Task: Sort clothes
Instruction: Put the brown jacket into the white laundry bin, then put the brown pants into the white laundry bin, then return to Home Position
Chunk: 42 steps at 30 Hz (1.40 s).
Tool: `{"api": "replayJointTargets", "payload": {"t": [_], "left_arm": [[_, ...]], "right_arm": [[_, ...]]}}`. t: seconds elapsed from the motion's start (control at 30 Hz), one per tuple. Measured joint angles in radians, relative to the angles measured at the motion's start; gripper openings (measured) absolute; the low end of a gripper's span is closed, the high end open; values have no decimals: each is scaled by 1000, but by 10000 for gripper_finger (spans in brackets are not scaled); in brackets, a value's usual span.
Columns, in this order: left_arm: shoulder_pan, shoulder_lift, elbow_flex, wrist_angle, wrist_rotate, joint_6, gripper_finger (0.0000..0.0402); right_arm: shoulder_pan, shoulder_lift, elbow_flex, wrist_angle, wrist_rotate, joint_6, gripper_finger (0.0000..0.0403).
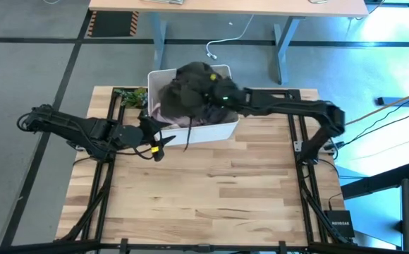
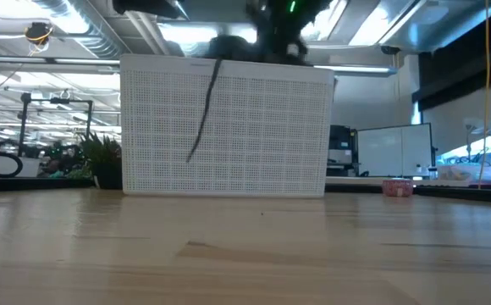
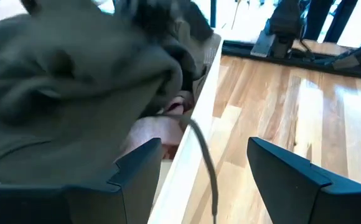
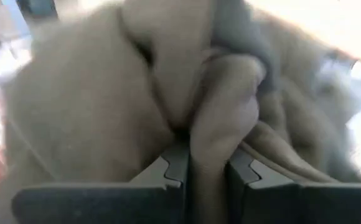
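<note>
A white perforated bin (image 1: 222, 129) stands at the table's far middle, heaped with clothes. A dark olive-grey garment (image 1: 187, 88) lies on top, and a dusty pink one (image 3: 159, 127) shows under it at the rim. A thin dark drawstring (image 2: 203, 119) hangs over the bin's near wall. My right gripper (image 4: 208, 174) reaches in from the right, above the heap (image 1: 215, 95), shut on the olive-grey garment. My left gripper (image 3: 202, 180) is open at the bin's near left corner (image 1: 159, 141), level, touching nothing. The other garments are hidden. My right gripper pinches a bunched fold of the olive-grey garment (image 4: 221, 118) between its two fingers, several layers thick. It comes at the heap from the table's right, over the bin. The rest of the garment lies slack on the heap in the bin.
A small green plant (image 1: 130, 95) stands at the bin's left. A small red object (image 2: 396, 186) sits far right beyond the table. The wooden tabletop (image 1: 211, 197) stretches bare on the bin's near side. Black frame rails (image 1: 106, 176) run along both sides.
</note>
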Motion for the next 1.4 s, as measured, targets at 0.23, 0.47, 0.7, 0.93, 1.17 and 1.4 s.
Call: {"api": "replayJointTargets", "payload": {"t": [0.23, 0.47, 0.7, 0.93, 1.17, 1.4], "left_arm": [[0, 0, 0, -24, 0, -32, 233], [0, 0, 0, -27, 0, -38, 233], [0, 0, 0, -55, 1, -53, 233], [0, 0, 0, -62, 2, -59, 233], [-61, -6, 0, -83, 1, -52, 233], [-106, -67, -14, -50, -77, 41, 233]], "right_arm": [[-38, 151, 0, -55, -151, 69, 66], [-39, 142, 84, -197, -154, 84, 170], [-17, 124, 404, -479, -169, 50, 266], [62, 111, 645, -745, -107, 25, 288], [245, -53, 577, -717, -88, -44, 289], [421, -358, 153, -539, 37, 9, 289]]}}
